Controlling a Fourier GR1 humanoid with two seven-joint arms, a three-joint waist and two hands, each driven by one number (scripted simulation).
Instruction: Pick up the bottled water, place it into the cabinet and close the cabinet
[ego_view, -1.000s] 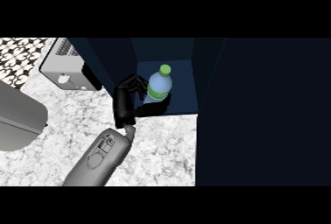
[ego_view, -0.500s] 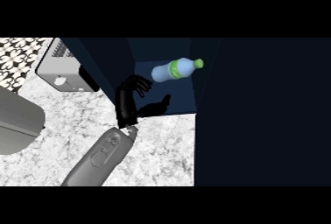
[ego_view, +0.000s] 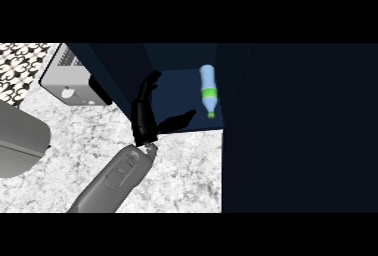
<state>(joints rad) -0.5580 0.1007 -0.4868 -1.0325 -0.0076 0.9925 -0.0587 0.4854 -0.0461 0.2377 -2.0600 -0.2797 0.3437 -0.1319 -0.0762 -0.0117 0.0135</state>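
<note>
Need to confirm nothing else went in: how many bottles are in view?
1. The bottle lies on its side inside the cabinet, at the right of the opening, apart from the open hand. The dark cabinet interior could hide others.

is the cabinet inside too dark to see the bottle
Head view: the cabinet interior is dim blue, yet the water bottle lying in it shows clearly; the black left hand blends into the shade; the marble counter is evenly lit.

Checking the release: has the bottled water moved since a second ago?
Yes. The bottled water left the robot hand and now lies tipped over, nearer the cabinet's right wall.
</note>
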